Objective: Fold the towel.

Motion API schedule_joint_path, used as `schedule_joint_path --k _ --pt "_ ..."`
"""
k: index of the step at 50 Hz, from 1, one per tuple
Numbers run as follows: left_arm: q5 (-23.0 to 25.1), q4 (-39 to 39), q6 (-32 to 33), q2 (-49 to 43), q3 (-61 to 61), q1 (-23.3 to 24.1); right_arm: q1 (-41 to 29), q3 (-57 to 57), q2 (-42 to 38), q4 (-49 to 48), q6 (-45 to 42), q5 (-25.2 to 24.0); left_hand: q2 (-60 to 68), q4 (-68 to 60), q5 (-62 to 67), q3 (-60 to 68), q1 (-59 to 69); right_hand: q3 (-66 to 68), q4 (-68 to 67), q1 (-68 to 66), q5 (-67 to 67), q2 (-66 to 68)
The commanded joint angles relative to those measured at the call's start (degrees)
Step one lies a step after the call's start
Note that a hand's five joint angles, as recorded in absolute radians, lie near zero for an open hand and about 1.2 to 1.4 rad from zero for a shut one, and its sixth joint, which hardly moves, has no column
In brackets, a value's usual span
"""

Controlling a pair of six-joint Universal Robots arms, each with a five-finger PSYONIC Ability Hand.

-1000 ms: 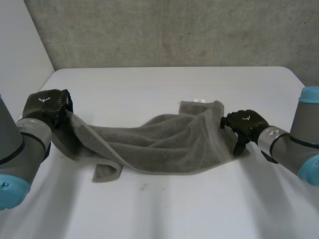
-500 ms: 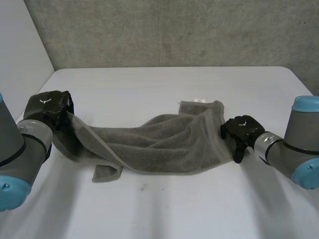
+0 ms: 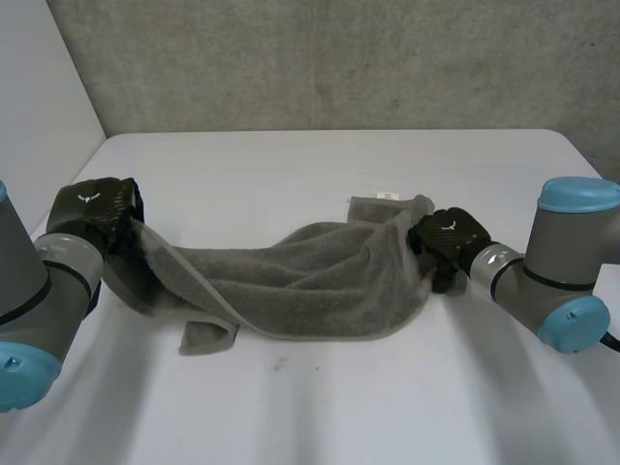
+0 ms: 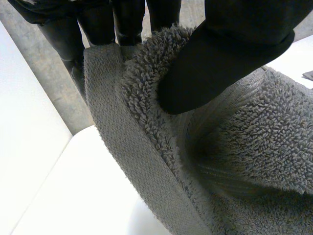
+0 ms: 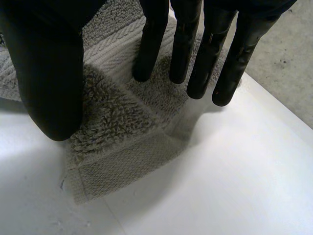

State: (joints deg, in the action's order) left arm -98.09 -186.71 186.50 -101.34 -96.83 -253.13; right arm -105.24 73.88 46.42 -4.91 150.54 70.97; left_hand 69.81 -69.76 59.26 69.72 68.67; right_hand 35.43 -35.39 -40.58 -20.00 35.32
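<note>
Grey towel (image 3: pixel 310 286) stretched across the white surface (image 3: pixel 320 407), with its long axis running side to side from the left hand (image 3: pixel 94 208) to the right hand (image 3: pixel 446 237). The left hand grasps the towel's left end, its thumb (image 4: pixel 230 54) pinching the edge against the fingers, and holds that end off the surface. The right hand is released, its straight fingers poised over the towel's right corner, which lies flat. The towel's middle is rumpled in loose folds.

Head view overhead, wrists close, sharing towel (image 3: pixel 291 281)
</note>
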Motion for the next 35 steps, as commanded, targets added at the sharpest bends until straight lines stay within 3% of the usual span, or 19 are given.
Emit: schedule_joint_path --k 1,8,17,20,22,23,24,25,27,35 --pt "0.00 0.03 0.00 0.00 -0.29 0.00 -0.32 1.18 0.95 0.16 0.54 -0.40 10.19 -10.24 10.74 10.28 11.33 5.10 -5.14 0.05 -10.53 5.21" --pt "0.00 -0.05 0.00 0.00 -0.64 -0.09 -0.23 2.50 1.30 0.08 0.46 0.13 10.19 -10.24 10.74 10.28 11.33 -10.37 10.33 15.52 4.94 -10.25" --pt "0.00 -0.05 0.00 0.09 -0.73 0.00 0.04 2.59 1.57 -0.01 0.81 0.48 10.19 -10.24 10.74 10.28 11.33 -9.03 8.99 14.18 3.60 -8.92" --pt "0.00 -0.05 0.00 0.09 -0.73 0.00 0.12 2.59 1.57 -0.10 1.07 0.39 10.19 -10.24 10.74 10.28 11.33 -4.49 4.45 9.64 -0.94 -4.38" --pt "0.00 -0.05 0.00 0.09 -0.82 0.00 0.12 2.41 1.48 -0.36 1.16 0.30 10.19 -10.24 10.74 10.28 11.33 9.70 -9.74 -4.55 -15.13 9.82" --pt "0.00 -0.05 0.00 0.09 -0.73 0.00 0.12 2.41 1.48 -0.36 1.16 0.30 10.19 -10.24 10.74 10.28 11.33 9.81 -9.85 -4.66 -15.23 9.92" --pt "0.00 0.03 0.00 0.09 -0.82 0.00 0.12 2.41 1.39 -0.71 1.33 0.30 10.19 -10.24 10.74 10.28 11.33 21.13 -21.17 -15.98 -26.56 21.25" --pt "0.00 0.03 0.00 0.09 -0.82 0.00 0.12 2.41 1.39 -0.71 1.33 0.30 10.19 -10.24 10.74 10.28 11.33 21.25 -21.29 -16.10 -26.67 21.36" --pt "0.00 -0.05 0.00 0.09 -0.82 0.00 0.12 2.32 1.13 -1.68 2.82 0.13 10.19 -10.24 10.74 10.28 11.33 44.43 -44.47 -39.28 -49.86 44.55" --pt "0.00 -0.05 0.00 0.09 -1.08 0.00 0.82 1.71 0.60 -3.79 11.60 -0.49 10.19 -10.24 10.74 10.28 11.33 44.57 -44.61 -39.42 -50.00 44.68"
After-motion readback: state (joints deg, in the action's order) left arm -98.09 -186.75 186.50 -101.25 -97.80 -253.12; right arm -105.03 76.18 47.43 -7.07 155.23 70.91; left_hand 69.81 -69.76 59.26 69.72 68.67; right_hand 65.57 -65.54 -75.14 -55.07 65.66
